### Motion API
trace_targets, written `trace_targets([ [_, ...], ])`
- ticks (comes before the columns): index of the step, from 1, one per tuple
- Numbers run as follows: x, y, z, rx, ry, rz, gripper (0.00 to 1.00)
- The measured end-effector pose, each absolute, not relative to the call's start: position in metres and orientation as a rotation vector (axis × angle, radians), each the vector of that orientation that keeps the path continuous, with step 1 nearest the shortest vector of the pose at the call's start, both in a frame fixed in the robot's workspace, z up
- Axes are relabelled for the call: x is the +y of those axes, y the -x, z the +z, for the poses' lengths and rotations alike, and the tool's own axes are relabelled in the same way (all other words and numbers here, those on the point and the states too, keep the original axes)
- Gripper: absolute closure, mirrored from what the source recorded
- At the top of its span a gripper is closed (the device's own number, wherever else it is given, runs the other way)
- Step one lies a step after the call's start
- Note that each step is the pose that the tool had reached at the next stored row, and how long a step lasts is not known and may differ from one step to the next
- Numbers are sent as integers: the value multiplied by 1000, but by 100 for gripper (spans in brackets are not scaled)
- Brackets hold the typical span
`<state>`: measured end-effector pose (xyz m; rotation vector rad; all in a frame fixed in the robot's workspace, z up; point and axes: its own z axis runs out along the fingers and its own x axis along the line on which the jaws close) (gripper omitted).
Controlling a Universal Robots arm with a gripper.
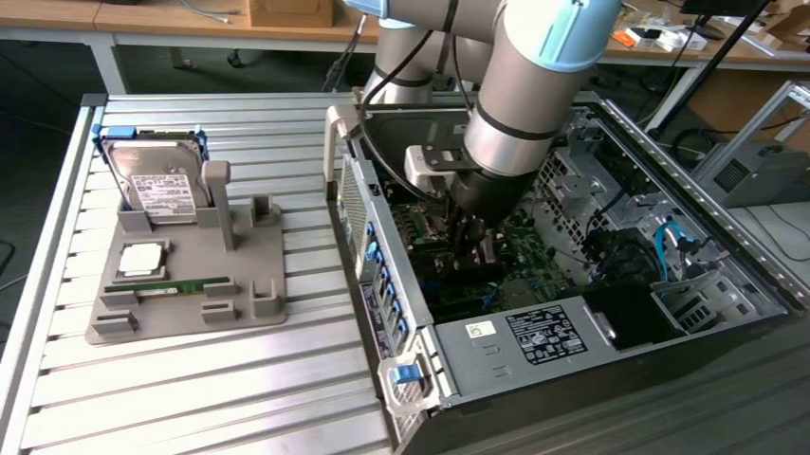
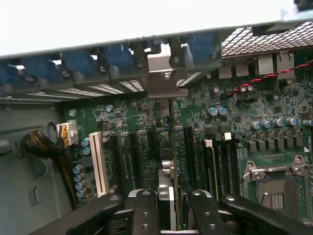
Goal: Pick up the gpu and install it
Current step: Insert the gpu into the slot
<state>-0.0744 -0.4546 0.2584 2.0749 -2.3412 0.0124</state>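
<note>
pincer [image 2: 168, 208] gripping gpu [image 2: 167, 161], over mobo [image 2: 234, 122]

Thin dark circuit card with silvery metal bracket [image 2: 168, 196] — the gpu, edge-on between black gripper fingers [image 2: 145, 210]. Green motherboard [image 2: 234, 112] bearing black slots, one white slot [image 2: 99, 164], blue-capped capacitors and a twisted red-and-black wire. Grey moulded fixture tray [image 1: 190, 284] on a ribbed silver table [image 1: 190, 398]: silver hard drive with white label [image 1: 158, 185], slim green memory stick [image 1: 184, 285]. Silver-grey computer case [image 1: 708, 284] with blue latches — silver-and-pale-blue robot arm [image 1: 544, 66].
</note>
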Motion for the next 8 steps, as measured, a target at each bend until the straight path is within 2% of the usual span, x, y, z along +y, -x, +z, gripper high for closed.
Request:
trace_targets([
  [8,-453,81,258,-2342,-2076,14,73],
])
